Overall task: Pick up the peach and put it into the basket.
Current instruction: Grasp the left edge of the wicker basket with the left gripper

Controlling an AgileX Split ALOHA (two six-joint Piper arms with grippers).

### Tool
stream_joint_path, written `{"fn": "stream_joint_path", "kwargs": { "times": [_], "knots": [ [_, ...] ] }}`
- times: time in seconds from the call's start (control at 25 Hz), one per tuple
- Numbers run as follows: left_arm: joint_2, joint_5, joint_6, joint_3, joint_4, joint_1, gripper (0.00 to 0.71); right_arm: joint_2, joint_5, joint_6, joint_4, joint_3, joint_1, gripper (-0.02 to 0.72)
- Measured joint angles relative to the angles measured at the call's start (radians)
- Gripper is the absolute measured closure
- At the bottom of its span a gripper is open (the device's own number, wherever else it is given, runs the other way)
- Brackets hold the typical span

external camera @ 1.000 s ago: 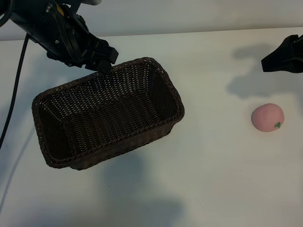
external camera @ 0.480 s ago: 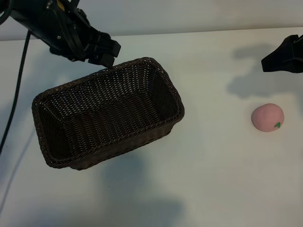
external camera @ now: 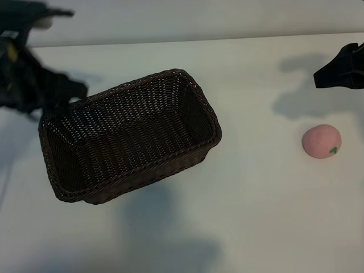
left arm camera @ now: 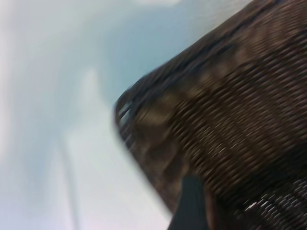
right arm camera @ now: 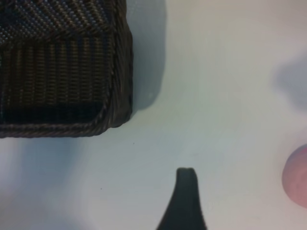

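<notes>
The left tool had moved round from the basket's far rim, where it had hung a moment earlier, and now sat smeared with motion off the basket's left end, above the bench, its jaws standing apart and carrying nothing. That move left the basket free in the middle-left of the bench, open mouth up, sitting just as it had a second before, with nothing inside that I could see. From the left wrist camera a blurred stretch of woven wall filled the right part of the view. Further right the bench lay bare between basket and fruit, the two well apart. The peach rested on the bench at the right, its little green leaf mark facing the near side, untouched. Above and just beyond it the right tool hung where it had been all along, jaws spread wide and empty, pointing down toward the bench. To my eye the pickup had not begun; with the left arm moving round to the basket's left end, the grab looked likely to fall to that arm.
</notes>
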Motion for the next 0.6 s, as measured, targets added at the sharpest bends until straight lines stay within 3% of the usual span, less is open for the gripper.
{"fn": "stream_joint_path", "kwargs": {
  "times": [0.28, 0.6],
  "knots": [
    [-0.06, -0.122, -0.215, 0.243, 0.02, 0.0, 0.118, 0.0, 0.006, -0.001, 0.0, 0.0, 0.0, 0.108],
    [-0.05, -0.257, -0.409, 0.354, 0.08, 0.013, 0.118, 0.0, 0.008, -0.001, 0.0, 0.0, 0.0, 0.108]
  ]
}}
